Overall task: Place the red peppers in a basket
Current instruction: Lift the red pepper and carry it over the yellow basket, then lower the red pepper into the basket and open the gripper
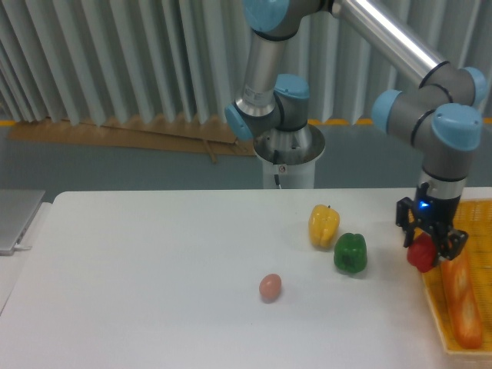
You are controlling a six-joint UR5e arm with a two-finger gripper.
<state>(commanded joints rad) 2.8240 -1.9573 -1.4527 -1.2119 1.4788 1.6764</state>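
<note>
The gripper [427, 247] holds the red pepper [421, 254] clamped between its fingers, lifted over the worktop [154, 292], and the basket [469, 223] lies just to the right of the fingers, with its near edge almost under them.

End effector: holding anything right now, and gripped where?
Yes. The end effector holds the red pepper, fingers clamped on its upper sides, at the basket's left edge.

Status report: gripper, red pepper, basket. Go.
Gripper shut on red pepper, carried above the table. Pepper at the basket's left edge, not yet in. Bread loaf lies in the basket just beside the drop zone.
</note>
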